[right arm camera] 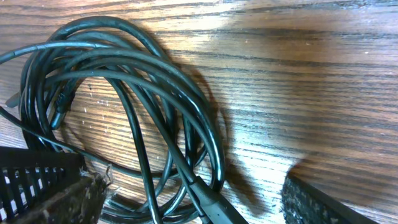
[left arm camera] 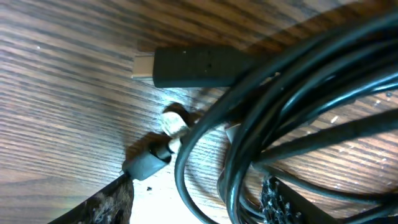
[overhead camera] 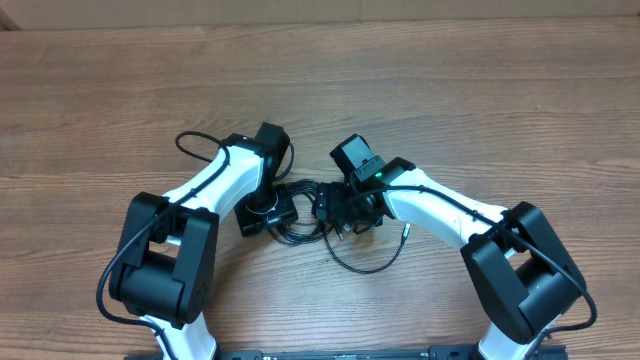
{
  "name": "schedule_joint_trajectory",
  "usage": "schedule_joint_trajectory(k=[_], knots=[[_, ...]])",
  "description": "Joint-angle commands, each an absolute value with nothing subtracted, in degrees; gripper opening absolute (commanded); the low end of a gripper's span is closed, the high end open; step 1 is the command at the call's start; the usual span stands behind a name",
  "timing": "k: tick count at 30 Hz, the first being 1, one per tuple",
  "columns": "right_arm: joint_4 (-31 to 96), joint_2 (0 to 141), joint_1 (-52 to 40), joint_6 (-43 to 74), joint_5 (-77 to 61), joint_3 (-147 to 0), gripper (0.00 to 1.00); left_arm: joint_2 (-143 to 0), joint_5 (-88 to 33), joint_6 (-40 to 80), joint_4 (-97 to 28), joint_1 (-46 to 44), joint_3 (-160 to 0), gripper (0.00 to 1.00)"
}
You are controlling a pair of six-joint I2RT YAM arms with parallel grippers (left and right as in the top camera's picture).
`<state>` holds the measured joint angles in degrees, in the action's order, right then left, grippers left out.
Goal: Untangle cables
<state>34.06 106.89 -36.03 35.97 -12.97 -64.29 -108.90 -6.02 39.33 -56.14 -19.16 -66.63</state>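
Note:
The cables (overhead camera: 300, 222) lie as a tangled black bundle between my two arms, with one loop (overhead camera: 365, 265) trailing toward the front and a small plug tip (overhead camera: 405, 228) to the right. My left gripper (left arm camera: 199, 211) stands open over the bundle, several strands (left arm camera: 292, 106) passing between its fingers (left arm camera: 106, 205). A black plug with a silver tip (left arm camera: 186, 67) and a grey plug (left arm camera: 149, 163) lie beside it. My right gripper (right arm camera: 193, 208) is open too, straddling the coil (right arm camera: 124, 81) and a plug body (right arm camera: 217, 205).
Both arms meet low over the wooden table (overhead camera: 480, 90). The left arm's own black wire (overhead camera: 195, 145) loops out at its far side. A black gridded part (right arm camera: 31, 180) shows at the right wrist view's lower left.

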Motion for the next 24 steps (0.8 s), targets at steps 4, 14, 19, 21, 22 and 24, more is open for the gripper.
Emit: schedule_joint_trajectory(k=[4, 14, 19, 21, 22, 24], knots=[[34.5, 107.4, -36.0, 35.5, -11.4, -63.7, 0.9, -109.1, -5.6, 42.8, -52.4, -22.0, -63.1, 0.63], [34.5, 107.4, -36.0, 35.5, -11.4, -63.7, 0.9, -109.1, -5.6, 41.9, -47.7, -25.1, -61.2, 0.37], [34.8, 107.4, -36.0, 35.5, -11.1, -63.7, 0.9, -109.1, -5.8, 36.6, -46.0, -24.6, -61.3, 0.31], [34.8, 107.4, -36.0, 35.5, -10.8, -63.7, 0.9, -109.1, -5.7, 34.7, -46.0, -24.1, -61.6, 0.26], [34.8, 107.4, -36.0, 35.6, -10.2, -63.7, 0.9, -109.1, -5.7, 33.6, -46.0, -23.7, -61.7, 0.23], [34.2, 107.4, -36.0, 35.6, -9.4, -63.7, 0.9, -109.1, -5.4, 32.4, -46.0, -22.8, -61.7, 0.2]])
